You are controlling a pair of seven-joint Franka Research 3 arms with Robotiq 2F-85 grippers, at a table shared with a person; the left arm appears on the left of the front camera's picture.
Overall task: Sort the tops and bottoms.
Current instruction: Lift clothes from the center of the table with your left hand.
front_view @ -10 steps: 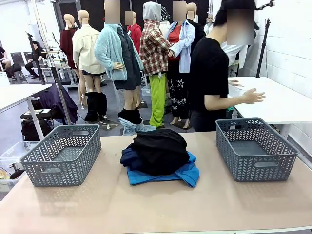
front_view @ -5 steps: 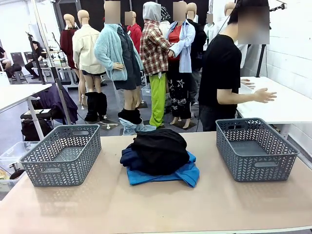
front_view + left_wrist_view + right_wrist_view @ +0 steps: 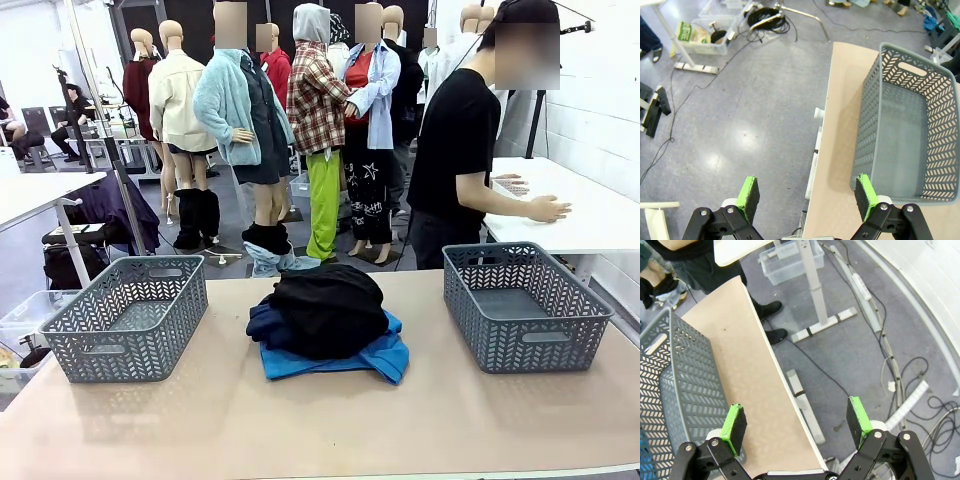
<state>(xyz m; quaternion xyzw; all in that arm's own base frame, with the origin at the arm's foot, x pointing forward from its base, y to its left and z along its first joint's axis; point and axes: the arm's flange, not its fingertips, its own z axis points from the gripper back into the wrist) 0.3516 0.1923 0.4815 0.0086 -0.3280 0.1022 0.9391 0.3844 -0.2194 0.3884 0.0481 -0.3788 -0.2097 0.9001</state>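
A soft pile (image 3: 325,320) of clothes sits in the middle of the tan bench (image 3: 300,430). A crumpled black piece lies on top, a dark blue one under it, and a bright blue one at the bottom, poking out toward the front right. The pile is wider from side to side. Two grey plastic baskets with zigzag holes stand well apart from it: the left basket (image 3: 120,350) and the right basket (image 3: 530,345). Behind the bench a person (image 3: 455,150) in a black shirt faces a white table (image 3: 590,215), one hand (image 3: 550,210) on it. The left tool (image 3: 805,192) is spread wide over the bench edge beside the left basket, holding nothing. The right tool (image 3: 797,422) is spread wide too, over the other edge.
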